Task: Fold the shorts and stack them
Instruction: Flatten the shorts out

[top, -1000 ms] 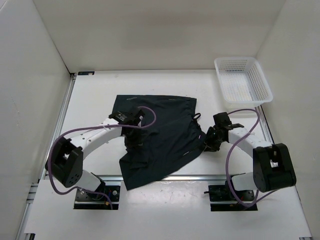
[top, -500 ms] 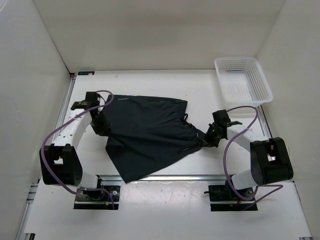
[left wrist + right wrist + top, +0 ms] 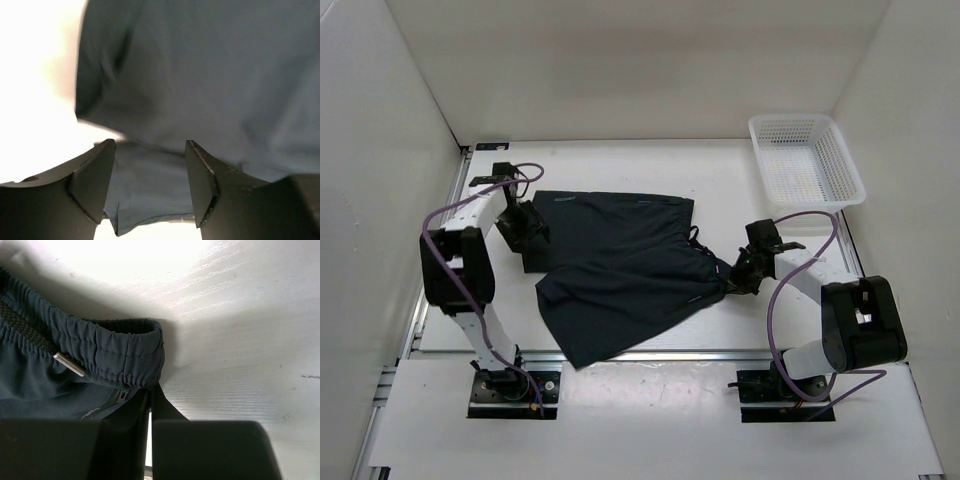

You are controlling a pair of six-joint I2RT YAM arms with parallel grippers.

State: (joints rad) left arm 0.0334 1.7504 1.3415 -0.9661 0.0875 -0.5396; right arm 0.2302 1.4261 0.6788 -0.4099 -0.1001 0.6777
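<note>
Clamping the right end effector (image 3: 732, 280) on the shorts (image 3: 620, 265) at the corner of the waistband (image 3: 127, 357), with the fingers (image 3: 200, 450) all but together and only a thin bright slit between them. From the right wrist: dark fabric drawn in between the pads just under the gathered elastic corner, with a braided drawstring (image 3: 22, 327) and its metal tip (image 3: 69, 364) lying along the band to the left, and bare white worktop (image 3: 240, 340) beyond.

Holding the left end effector (image 3: 530, 240) spread wide at the far left edge of the same garment, gripping nothing. From the left wrist: both dark fingers (image 3: 92, 175) well apart, with navy cloth showing in the gap and past it. Cannot tell from either view whether those fingertips touch the cloth.

Lying mostly flat on the worktop between the two arms, waistband end to the right, one leg along the far side, the other leg running toward the near edge at the left.

Standing well apart in the far right corner, a white mesh basket (image 3: 844, 165).
</note>
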